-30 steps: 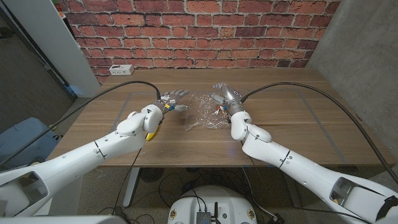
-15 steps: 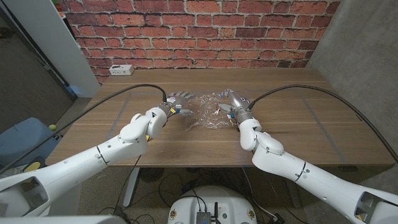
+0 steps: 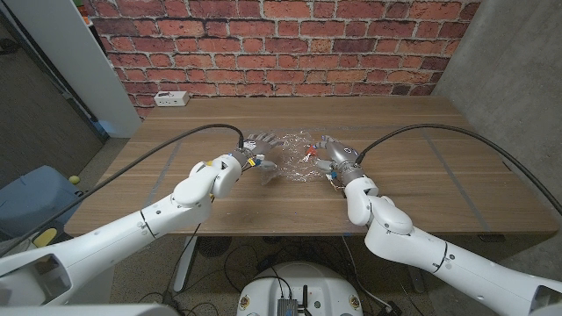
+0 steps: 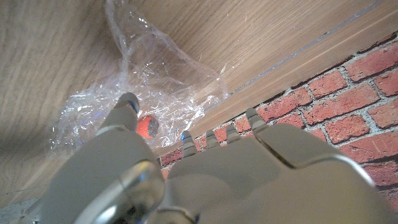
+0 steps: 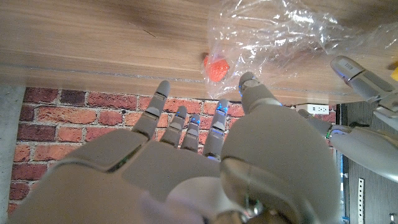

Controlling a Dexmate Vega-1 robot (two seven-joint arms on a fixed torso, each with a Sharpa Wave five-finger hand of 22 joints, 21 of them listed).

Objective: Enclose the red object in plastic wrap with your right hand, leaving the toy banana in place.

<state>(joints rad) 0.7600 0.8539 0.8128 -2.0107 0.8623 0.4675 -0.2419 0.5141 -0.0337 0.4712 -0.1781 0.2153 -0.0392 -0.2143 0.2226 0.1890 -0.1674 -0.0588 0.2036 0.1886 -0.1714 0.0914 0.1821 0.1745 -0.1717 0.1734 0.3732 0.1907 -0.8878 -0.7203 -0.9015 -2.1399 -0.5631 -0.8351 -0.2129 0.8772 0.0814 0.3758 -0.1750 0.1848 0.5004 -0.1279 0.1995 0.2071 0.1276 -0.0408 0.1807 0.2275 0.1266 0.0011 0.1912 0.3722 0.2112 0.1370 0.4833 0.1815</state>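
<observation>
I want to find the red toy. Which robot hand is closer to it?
The right hand. The red object sits under the plastic wrap just beside its fingers. The left hand is across the wrap, farther off.

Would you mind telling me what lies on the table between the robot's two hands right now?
In the head view, the crumpled plastic wrap lies between the left hand and the right hand, with the small red object on it, nearer the right hand.
</observation>
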